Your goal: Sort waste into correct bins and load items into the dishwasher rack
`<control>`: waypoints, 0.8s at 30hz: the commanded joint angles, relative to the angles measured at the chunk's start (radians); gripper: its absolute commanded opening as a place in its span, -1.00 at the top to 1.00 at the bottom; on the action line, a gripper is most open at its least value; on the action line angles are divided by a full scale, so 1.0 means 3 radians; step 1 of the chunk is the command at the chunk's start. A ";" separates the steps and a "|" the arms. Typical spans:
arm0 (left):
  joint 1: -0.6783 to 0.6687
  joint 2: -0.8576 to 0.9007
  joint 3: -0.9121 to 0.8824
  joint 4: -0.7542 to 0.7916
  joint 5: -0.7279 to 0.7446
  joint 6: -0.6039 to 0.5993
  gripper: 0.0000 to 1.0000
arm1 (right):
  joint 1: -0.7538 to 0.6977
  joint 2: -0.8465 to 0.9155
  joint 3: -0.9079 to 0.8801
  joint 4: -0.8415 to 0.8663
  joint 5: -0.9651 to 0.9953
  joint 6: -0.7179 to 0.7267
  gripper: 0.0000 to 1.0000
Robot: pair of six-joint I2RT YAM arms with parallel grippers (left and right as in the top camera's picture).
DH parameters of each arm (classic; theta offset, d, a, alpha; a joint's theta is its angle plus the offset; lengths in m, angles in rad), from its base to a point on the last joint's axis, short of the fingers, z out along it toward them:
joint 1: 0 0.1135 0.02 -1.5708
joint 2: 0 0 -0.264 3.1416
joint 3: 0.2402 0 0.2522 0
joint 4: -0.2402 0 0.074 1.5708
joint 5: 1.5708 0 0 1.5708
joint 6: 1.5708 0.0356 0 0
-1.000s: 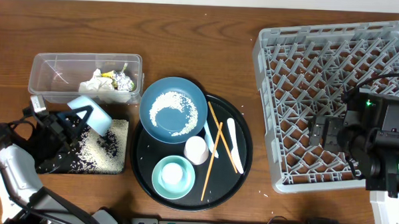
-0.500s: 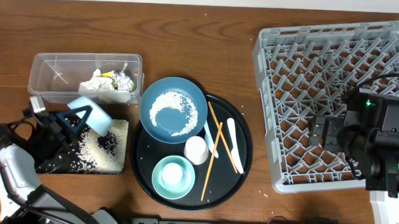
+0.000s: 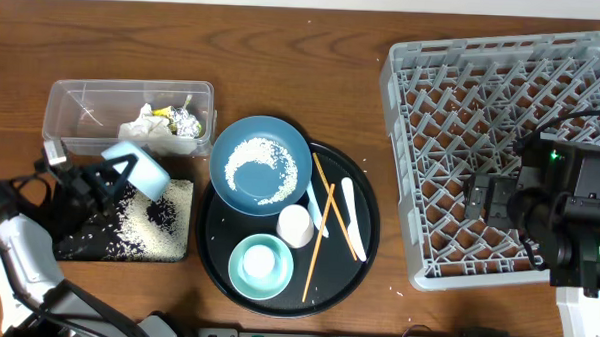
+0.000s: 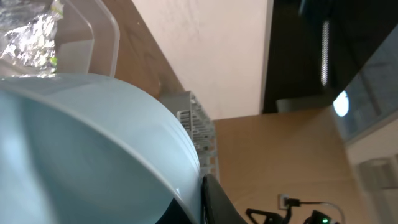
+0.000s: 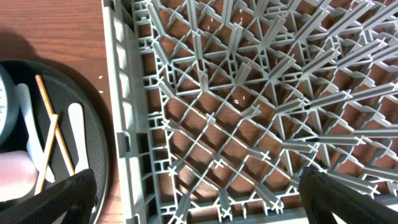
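Your left fingers [image 3: 118,174] grip the tilted light-blue bowl [image 3: 146,173] above the shallow black rectangular tray [image 3: 77,247] strewn with white rice grains [image 3: 158,234], at the wooden counter's [image 3: 304,49] left. Your right fingers [image 3: 479,198] hang spread apart over the large light-grey plastic rack [image 3: 485,40]

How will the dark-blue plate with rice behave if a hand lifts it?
The dark-blue plate looks rigid and glossy: probably stiff but slick at the rim. Loose rice on it would likely slide off if tilted. It overlaps the rim of the round black tray, so it may rock when pushed.
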 commanded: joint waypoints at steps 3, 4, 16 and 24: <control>-0.0373 -0.0127 0.0459 0.0014 -0.0727 -0.0488 0.88 | 0.0015 -0.0013 0.0057 0.0006 -0.0025 0.0022 -0.98; -0.0483 -0.0135 0.0529 0.0013 -0.0825 -0.0535 0.88 | 0.0015 -0.0013 0.0057 0.0006 -0.0025 0.0022 -0.98; -0.2419 -0.0136 0.1081 0.0017 -0.1954 -0.0762 0.88 | 0.0015 -0.0013 0.0057 0.0006 -0.0025 0.0022 -0.99; -0.3836 -0.0128 0.1090 0.0259 -0.2497 -0.0763 0.88 | 0.0015 -0.0011 0.0057 0.0008 -0.0025 0.0022 -0.99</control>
